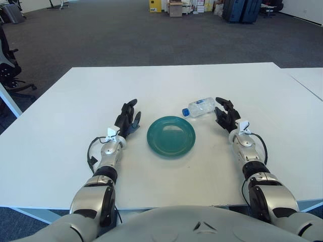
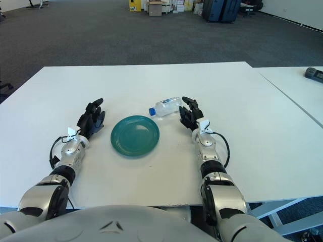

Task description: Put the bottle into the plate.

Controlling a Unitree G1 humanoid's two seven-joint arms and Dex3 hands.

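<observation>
Operator: Hands first, status?

Technician: Left hand (image 1: pixel 126 118) rests on the bench (image 1: pixel 60 131) at 9 o'clock of the plate (image 1: pixel 171 135), fingers relaxed, holding nothing; idle. Right hand (image 1: pixel 226 115) lies at 3 o'clock of the plate, fingers spread, grasping nothing.

Operator: Bottle position?

Technician: Bottle (image 1: pixel 199 107) lies on its side at 1 o'clock of the plate, outside it, base just beside the right fingertips. Judgement: right hand is staged for the grasp; transfer not yet done.

Both arms are reaching forward from the desk's near edge, left hand (image 1: pixel 126 120) and right hand (image 1: pixel 226 114) lying open-fingered, well apart.
</observation>
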